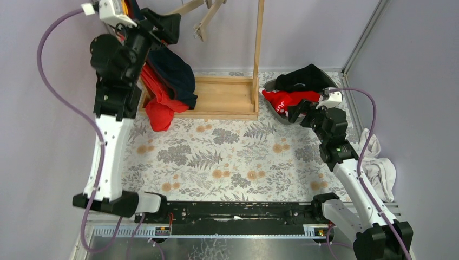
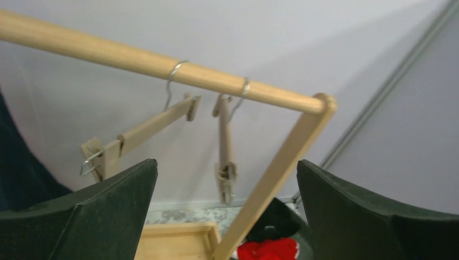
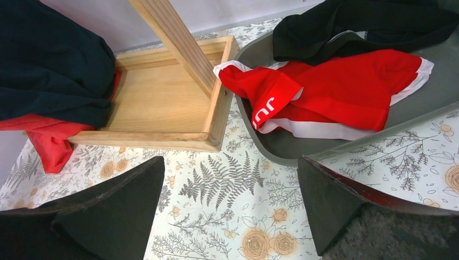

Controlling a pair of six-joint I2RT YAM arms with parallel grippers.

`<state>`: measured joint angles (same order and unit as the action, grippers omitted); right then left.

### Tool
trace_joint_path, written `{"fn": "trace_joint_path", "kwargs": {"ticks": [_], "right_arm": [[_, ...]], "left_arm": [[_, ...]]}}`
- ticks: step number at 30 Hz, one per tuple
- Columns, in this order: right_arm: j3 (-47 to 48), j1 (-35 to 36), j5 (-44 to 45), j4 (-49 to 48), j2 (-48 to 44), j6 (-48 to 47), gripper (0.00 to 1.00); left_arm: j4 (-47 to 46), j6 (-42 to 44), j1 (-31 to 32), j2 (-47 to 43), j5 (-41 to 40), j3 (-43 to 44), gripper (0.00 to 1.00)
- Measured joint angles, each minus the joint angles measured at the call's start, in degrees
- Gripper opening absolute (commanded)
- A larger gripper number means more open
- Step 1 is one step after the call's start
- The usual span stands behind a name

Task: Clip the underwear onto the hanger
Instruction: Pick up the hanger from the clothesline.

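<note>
right end effector (image 3: 230, 162): fingers spread wide with nothing between them; it hovers well above the surface, just in front of the grey tray
left end effector (image 2: 227, 162): fingers also apart and empty; it is raised high at the left of the rack, facing the rod and the hangers
surface (image 1: 216, 157): covered in a floral print; a white cloth (image 1: 381, 173) lies bunched at its right edge, beside the right arm
grey tray (image 3: 281, 149): at the far right of the surface, just beside the right corner of the rack base
red underwear (image 3: 325, 92): crumpled in the grey tray, with white trim and white lettering; one end spills over the tray's left rim toward the rack base; not on any hanger
black underwear (image 3: 368, 24): in the same tray, behind the red underwear and touching it
rack base (image 3: 162, 103): a shallow wooden frame; a slanted upright (image 3: 176, 43) rises from its right side
navy garment (image 3: 48, 59): hangs down over the left end of the rack base
red garment (image 3: 46, 141): under the navy garment; its hem reaches the surface
rod (image 2: 108, 57): a round wooden bar across the top of the rack
left hanger (image 2: 146, 130): wooden, hung by a wire hook on the rod, tilted down to the left; the metal clip at its low end is bare
right hanger (image 2: 224, 146): hooked beside it, hanging steeply; the clip at its bottom is bare
</note>
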<state>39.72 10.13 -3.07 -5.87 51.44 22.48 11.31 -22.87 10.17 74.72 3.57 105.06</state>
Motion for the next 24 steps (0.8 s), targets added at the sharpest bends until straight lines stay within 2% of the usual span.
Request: {"fn": "trace_joint_path", "kwargs": {"ticks": [10, 16, 24], "right_arm": [[0.0, 0.0, -1.11, 0.59, -0.83, -0.04, 0.99], [0.0, 0.0, -1.2, 0.63, -0.81, -0.04, 0.99], [0.0, 0.0, -1.79, 0.63, -0.59, -0.04, 0.99]], "left_arm": [[13.16, 0.15, -11.3, 14.47, 5.97, 12.9, 1.0], [12.9, -2.78, -18.58, 16.2, 13.44, 13.53, 1.0], [9.07, -6.25, -20.33, 16.76, 20.74, 10.93, 1.0]]}}
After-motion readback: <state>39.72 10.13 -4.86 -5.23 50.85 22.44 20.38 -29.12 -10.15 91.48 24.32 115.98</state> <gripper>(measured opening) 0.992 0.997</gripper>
